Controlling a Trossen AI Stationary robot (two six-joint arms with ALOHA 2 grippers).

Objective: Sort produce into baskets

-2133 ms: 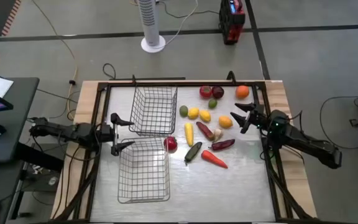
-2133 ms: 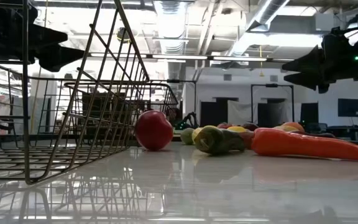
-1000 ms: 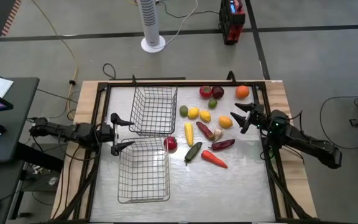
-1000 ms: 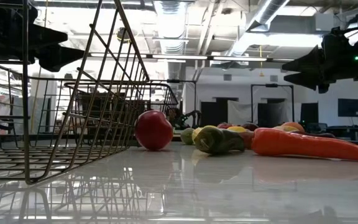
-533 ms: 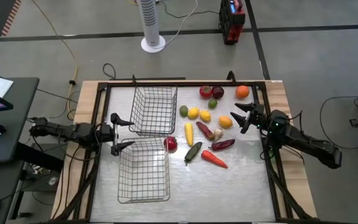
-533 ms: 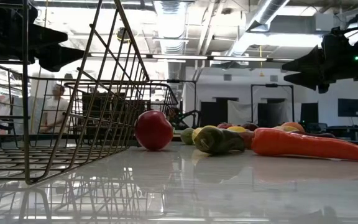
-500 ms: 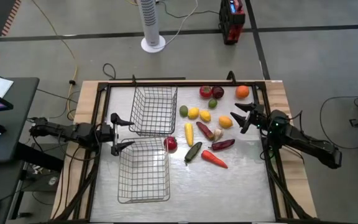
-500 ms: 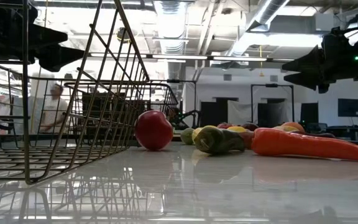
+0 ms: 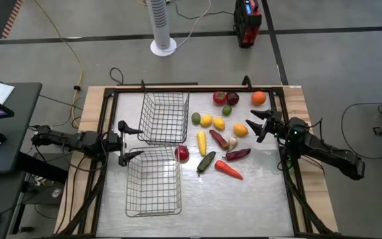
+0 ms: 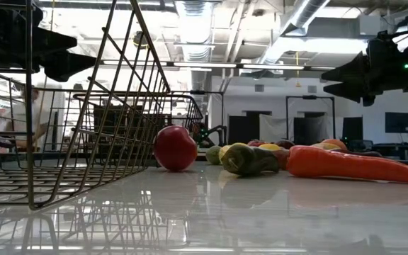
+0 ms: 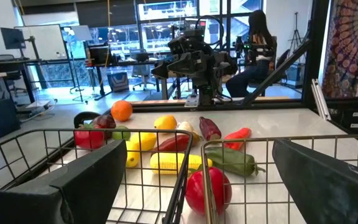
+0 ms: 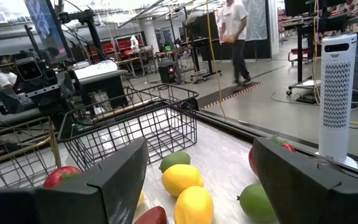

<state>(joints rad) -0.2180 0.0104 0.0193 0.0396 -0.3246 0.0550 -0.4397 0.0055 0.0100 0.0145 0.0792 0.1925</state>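
Note:
Two wire baskets stand on the white table's left half, a black one far (image 9: 164,118) and a silver one near (image 9: 153,180). The produce lies loose to their right. A red apple (image 9: 182,153) is beside the near basket, with corn (image 9: 201,142), a cucumber (image 9: 206,161), a carrot (image 9: 229,170) and a dark red pepper (image 9: 237,154) nearby. Lemons (image 9: 212,121), limes (image 9: 195,119) and an orange (image 9: 258,98) lie farther back. My left gripper (image 9: 132,142) hangs open and level at the left edge between the baskets. My right gripper (image 9: 252,120) hangs open at the right, above the produce.
A black frame (image 9: 197,85) runs around the table top. On the floor beyond the far edge stand a white tower fan (image 9: 160,23) and a red device (image 9: 247,21). The table's near right part (image 9: 251,206) is bare. A person walks in the room behind (image 12: 234,31).
Both arms and all the produce have kept still. In the low view a person in the room behind the baskets has walked toward the picture's left.

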